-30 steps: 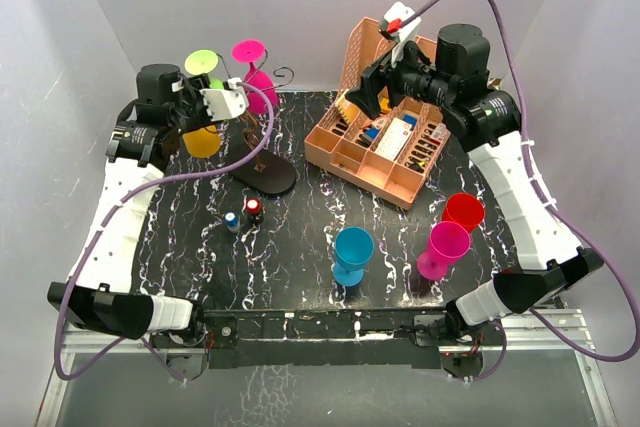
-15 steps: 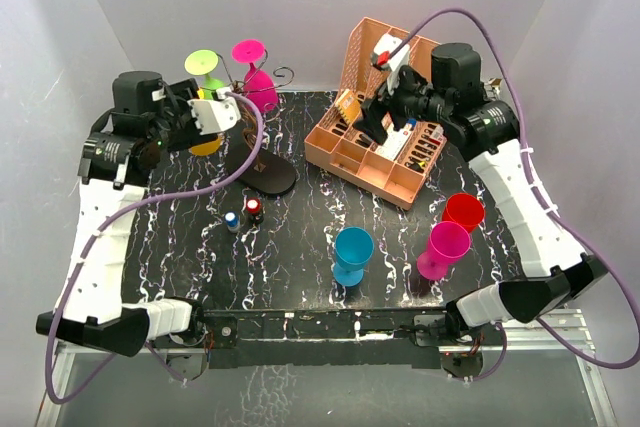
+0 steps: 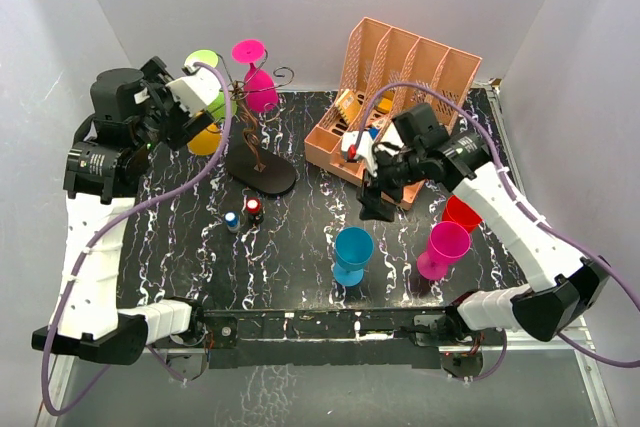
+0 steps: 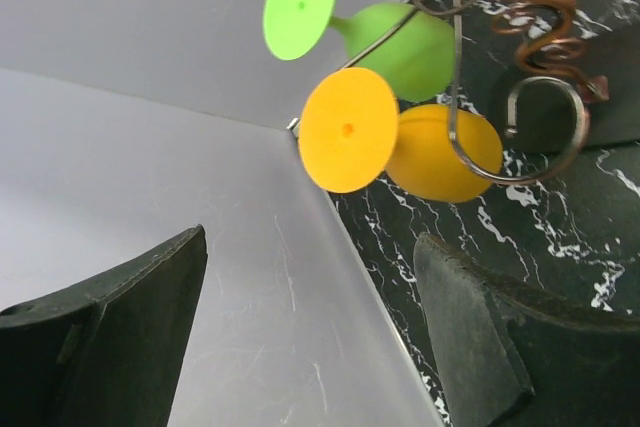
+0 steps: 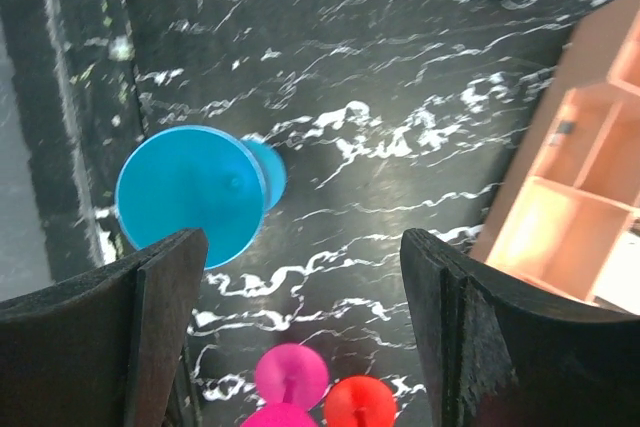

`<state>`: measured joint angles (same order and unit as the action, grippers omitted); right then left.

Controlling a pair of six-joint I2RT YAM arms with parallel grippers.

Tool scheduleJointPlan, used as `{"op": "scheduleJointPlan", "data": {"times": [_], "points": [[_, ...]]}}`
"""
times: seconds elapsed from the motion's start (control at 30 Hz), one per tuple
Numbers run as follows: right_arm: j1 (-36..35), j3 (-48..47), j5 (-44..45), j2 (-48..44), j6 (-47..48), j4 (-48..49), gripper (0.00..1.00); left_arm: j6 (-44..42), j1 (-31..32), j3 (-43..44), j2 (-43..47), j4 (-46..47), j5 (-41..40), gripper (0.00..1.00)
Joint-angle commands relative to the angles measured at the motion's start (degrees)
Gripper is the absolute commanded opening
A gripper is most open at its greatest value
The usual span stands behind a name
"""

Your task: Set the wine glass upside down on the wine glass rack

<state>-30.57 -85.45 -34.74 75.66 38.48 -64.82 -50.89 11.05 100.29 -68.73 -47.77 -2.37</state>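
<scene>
The wine glass rack (image 3: 262, 173) stands at the back left; its wire arms (image 4: 540, 125) show in the left wrist view. A green glass (image 4: 398, 45), a yellow glass (image 4: 440, 152) and a magenta glass (image 3: 262, 92) hang on it upside down. My left gripper (image 3: 193, 119) is open and empty, just left of the yellow glass (image 3: 205, 139) and apart from it. My right gripper (image 3: 373, 207) is open and empty, above the table just behind the blue glass (image 3: 352, 247). A magenta glass (image 3: 446, 245) and a red glass (image 3: 463, 212) stand upright at the right.
A peach slotted organiser (image 3: 400, 77) with small items stands at the back right; its edge shows in the right wrist view (image 5: 570, 197). Two small bottles (image 3: 243, 214) stand in front of the rack's base. The white side wall (image 4: 150, 147) is close to my left gripper.
My left gripper has drawn back to the left, away from the rack, with the yellow glass left hanging. My right arm has swung from the organiser down towards the blue glass.
</scene>
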Motion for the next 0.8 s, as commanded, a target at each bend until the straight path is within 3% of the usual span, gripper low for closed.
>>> {"op": "scheduleJointPlan", "data": {"times": [0.0,0.43,0.67,0.77], "points": [[-2.81,4.62,-0.54,-2.16,0.91,-0.49,0.84,6.3,-1.17,-2.17,1.44,8.11,-6.47,0.84],[-8.03,12.99,6.14,0.86,-4.94,9.6,0.65,7.06,-2.43,-4.23,1.36,10.32,-7.51,0.86],[-9.46,14.73,8.03,2.36,-4.86,10.38,0.5,7.16,-2.44,-4.74,1.55,10.74,-7.92,0.86],[-9.74,14.8,8.79,2.85,-4.73,10.58,0.38,8.42,-2.44,-5.09,1.45,11.6,-8.43,0.86]]}}
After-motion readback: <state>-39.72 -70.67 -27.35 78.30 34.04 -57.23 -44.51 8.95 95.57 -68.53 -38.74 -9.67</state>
